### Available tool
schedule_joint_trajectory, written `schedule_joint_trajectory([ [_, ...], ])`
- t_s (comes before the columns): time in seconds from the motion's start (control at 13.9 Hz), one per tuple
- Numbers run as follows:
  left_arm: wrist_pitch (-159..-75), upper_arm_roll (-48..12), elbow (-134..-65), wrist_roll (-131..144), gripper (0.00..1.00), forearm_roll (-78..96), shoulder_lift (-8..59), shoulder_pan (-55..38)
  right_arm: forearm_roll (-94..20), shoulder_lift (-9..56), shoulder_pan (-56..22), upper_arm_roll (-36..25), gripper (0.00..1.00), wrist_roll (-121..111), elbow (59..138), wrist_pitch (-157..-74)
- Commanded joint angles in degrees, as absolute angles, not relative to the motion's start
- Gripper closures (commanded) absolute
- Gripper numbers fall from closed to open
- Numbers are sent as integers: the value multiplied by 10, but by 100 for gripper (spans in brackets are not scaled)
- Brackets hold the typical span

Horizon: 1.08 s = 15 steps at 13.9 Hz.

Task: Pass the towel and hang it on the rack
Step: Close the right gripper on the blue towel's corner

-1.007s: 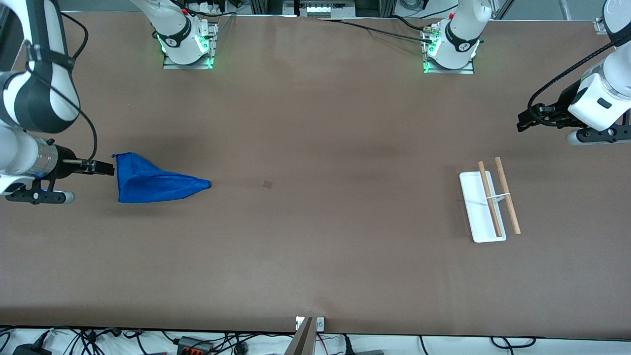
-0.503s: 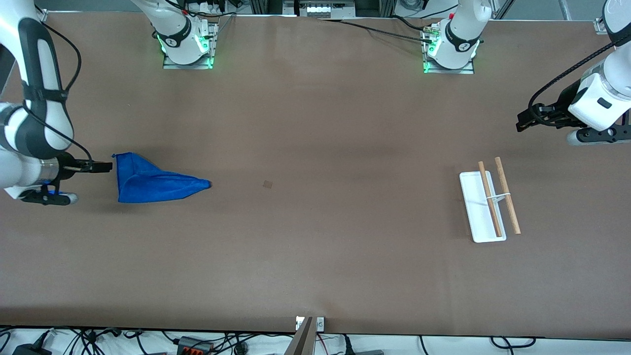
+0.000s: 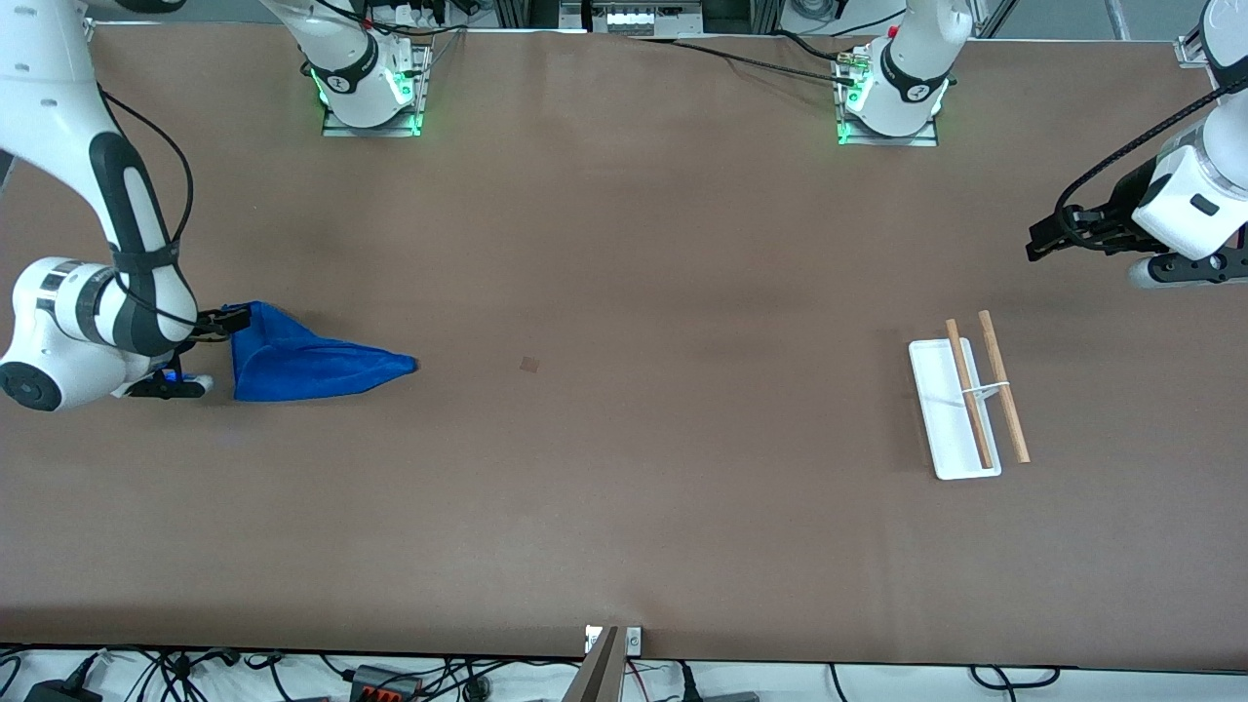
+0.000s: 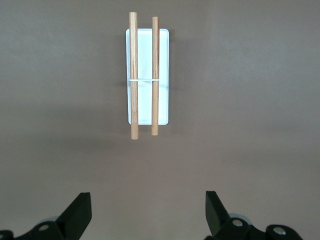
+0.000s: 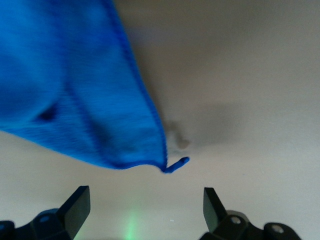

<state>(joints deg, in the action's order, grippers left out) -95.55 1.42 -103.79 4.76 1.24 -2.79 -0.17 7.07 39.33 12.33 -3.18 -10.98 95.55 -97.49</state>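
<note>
The blue towel [image 3: 302, 359] lies crumpled on the brown table toward the right arm's end. My right gripper [image 3: 226, 324] sits low at the towel's edge, open, with nothing between its fingers. In the right wrist view the towel [image 5: 75, 90] fills the area just ahead of the open right gripper [image 5: 145, 205], its corner close to the fingertips. The rack [image 3: 965, 400], a white base with two wooden rods, stands toward the left arm's end. My left gripper [image 3: 1041, 242] hovers open and empty beside it. The left wrist view shows the rack [image 4: 145, 50] ahead of the left gripper [image 4: 148, 212].
A small dark mark [image 3: 529, 365] is on the table between towel and rack. The two arm bases [image 3: 370, 88] [image 3: 889, 97] stand at the table's edge farthest from the front camera. Cables hang below the edge nearest it.
The right arm has swung and lowered, bringing its open gripper up to the towel's edge. The left gripper shifted only slightly. Towel and rack have not moved.
</note>
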Motion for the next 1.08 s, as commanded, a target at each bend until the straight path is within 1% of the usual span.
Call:
schedule_joint_trajectory([
  [0.0,-944,13,-1020,27,0,26,-16,6,69,403,147,-25,0,-124,959,-967],
  [0.14,-944,13,-1020,27,0,26,-16,6,67,408,147,-25,12,-124,961,-967],
  [0.22,-944,13,-1020,27,0,26,-16,6,65,408,148,-25,14,-124,961,-969],
  [0.29,-944,13,-1020,27,0,26,-16,6,64,409,148,-24,18,-123,961,-971],
  [0.5,-944,13,-1019,27,0,26,-16,6,48,413,150,-24,27,-124,959,-976],
  [0.65,-939,13,-1004,27,0,26,-6,6,48,424,151,-24,28,-124,959,-996],
  [0.86,-938,13,-1004,27,0,26,-5,6,48,426,152,-24,29,-124,959,-998],
  [0.93,-938,13,-1004,27,0,26,-5,6,48,426,156,-24,35,-124,959,-998],
  [1.01,-938,13,-1004,27,0,26,-5,7,47,426,156,-24,51,-124,959,-996],
])
